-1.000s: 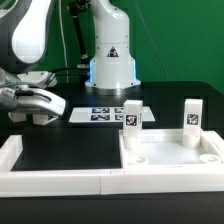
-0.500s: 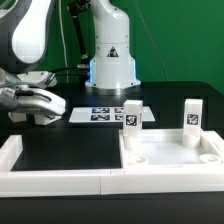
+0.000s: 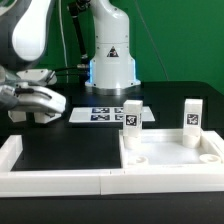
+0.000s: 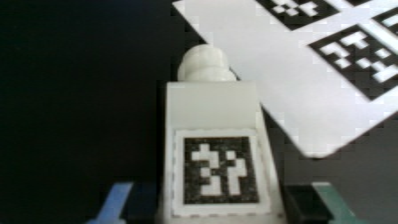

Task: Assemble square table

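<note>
In the wrist view a short white leg [image 4: 217, 120] with a black-and-white tag lies on the black table. My gripper [image 4: 219, 205] is shut on its tagged end, a finger [image 4: 121, 203] pressed to each side. In the exterior view the gripper [image 3: 38, 108] hangs low at the left, and I cannot make out the held leg there. The square table top [image 3: 175, 155], a white tray with a raised rim, lies at the exterior view's right. Two legs stand upright at its back corners, one [image 3: 131, 115] on the left and one [image 3: 191, 116] on the right.
The marker board [image 3: 100, 115] lies flat in front of the arm's white base [image 3: 110, 60]; its corner [image 4: 302, 60] lies beside the held leg's rounded tip. Long white border rails [image 3: 55, 182] run along the front and the left [image 3: 12, 152].
The hand has stayed in place at the exterior view's left. The table top, the two standing legs and the marker board have not moved.
</note>
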Motion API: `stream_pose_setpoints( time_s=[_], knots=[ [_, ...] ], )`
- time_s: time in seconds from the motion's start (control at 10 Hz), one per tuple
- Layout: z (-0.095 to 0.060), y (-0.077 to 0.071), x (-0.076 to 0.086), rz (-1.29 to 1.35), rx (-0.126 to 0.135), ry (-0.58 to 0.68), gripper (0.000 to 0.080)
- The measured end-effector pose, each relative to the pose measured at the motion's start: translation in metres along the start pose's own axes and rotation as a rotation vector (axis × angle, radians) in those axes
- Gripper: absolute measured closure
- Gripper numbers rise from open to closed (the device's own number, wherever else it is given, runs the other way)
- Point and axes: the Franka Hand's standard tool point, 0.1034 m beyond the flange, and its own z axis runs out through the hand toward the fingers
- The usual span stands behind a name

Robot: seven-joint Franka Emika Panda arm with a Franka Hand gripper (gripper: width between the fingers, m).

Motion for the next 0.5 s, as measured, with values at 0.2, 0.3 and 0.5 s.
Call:
stream_pose_setpoints(
  time_s=[0.2,0.3,0.5],
  knots=[
    [-0.036,-0.037,-0.022,-0.07,-0.01,0.068,0.0509],
    [-0.047,-0.053,-0.036,-0.069,-0.004,0.07,0.0509],
    [-0.052,-0.056,-0.028,-0.076,-0.018,0.162,0.0509]
  ],
)
